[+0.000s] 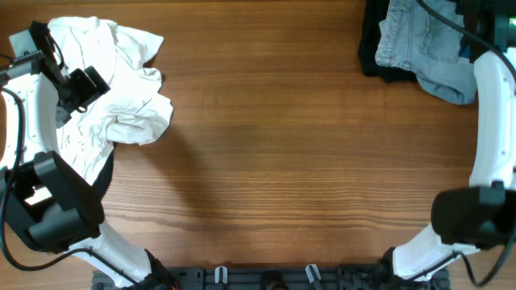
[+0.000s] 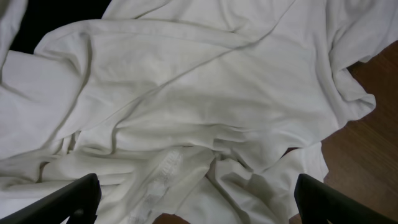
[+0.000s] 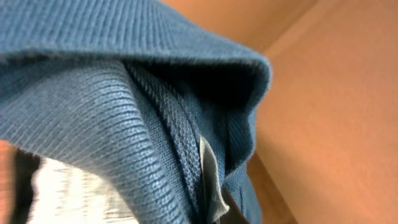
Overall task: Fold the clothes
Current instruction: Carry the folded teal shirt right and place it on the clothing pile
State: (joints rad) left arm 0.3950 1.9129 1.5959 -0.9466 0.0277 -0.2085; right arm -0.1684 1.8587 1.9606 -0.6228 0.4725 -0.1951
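Observation:
A crumpled white garment (image 1: pixel 121 89) lies at the table's far left and fills the left wrist view (image 2: pixel 186 93). My left gripper (image 1: pixel 81 87) hovers over it, its fingers (image 2: pixel 196 205) wide apart and holding nothing. A pile with a light denim garment (image 1: pixel 419 48) on a black one (image 1: pixel 372 48) sits at the far right. My right gripper (image 1: pixel 484 28) is high above the table, its fingers out of the overhead view. Blue knit fabric (image 3: pixel 124 112) with a white label fills the right wrist view and bunches where the jaws are; the fingers themselves are hidden.
The wooden table (image 1: pixel 282 161) stretches between the two piles. Both arms' bases stand at the front edge, the left arm's elbow (image 1: pixel 48 201) at the left and the right arm's (image 1: pixel 472 213) at the right.

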